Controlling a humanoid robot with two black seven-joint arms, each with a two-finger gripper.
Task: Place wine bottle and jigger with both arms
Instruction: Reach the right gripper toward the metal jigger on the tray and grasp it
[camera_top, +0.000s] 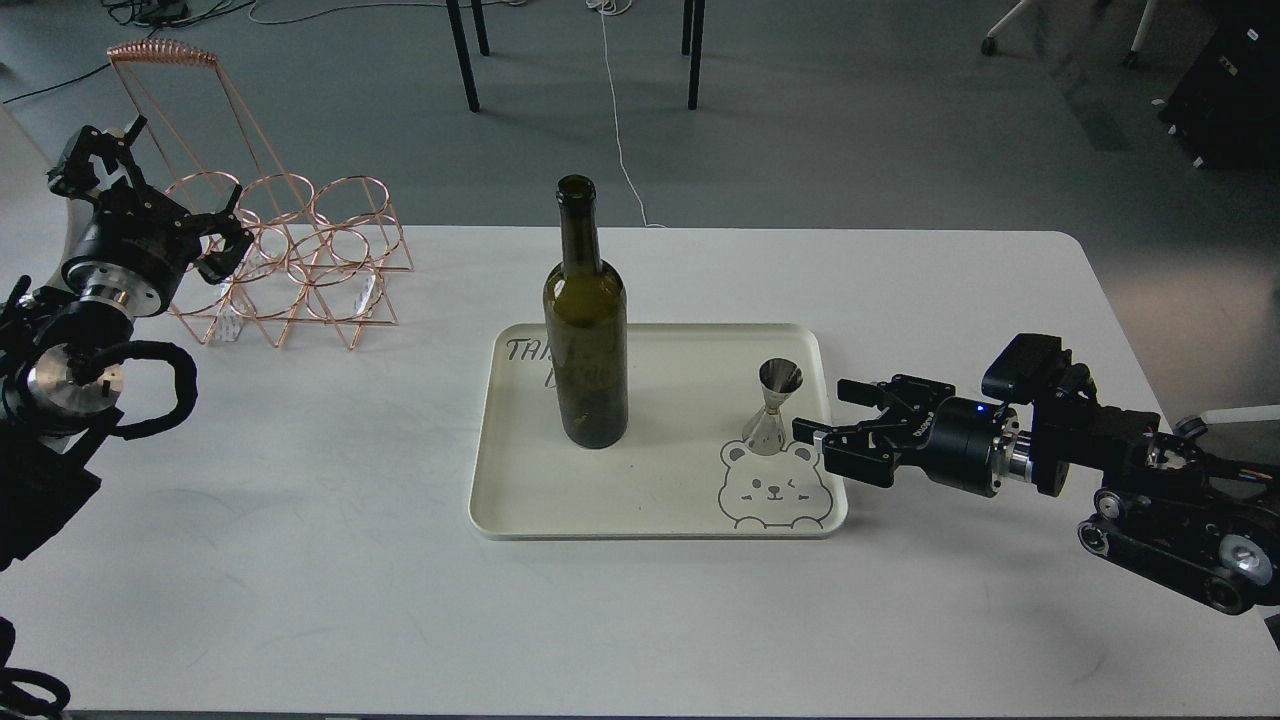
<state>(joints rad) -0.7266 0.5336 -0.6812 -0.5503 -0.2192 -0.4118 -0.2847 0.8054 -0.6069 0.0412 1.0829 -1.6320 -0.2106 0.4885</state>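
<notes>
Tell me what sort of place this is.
Probably a robotics lab or office test room, not a bar. The plain white table stands on grey floor with loose cables and black furniture legs behind, and the cream plastic tray bears handwritten marker lettering like a staged trial prop.

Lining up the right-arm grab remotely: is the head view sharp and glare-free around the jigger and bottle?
Head view: sharp, soft even light, faint shadows. The jigger shows bright reflections but a clear outline; the wine bottle is dark with small highlights. The right gripper is black, but its fingers still read apart.
</notes>
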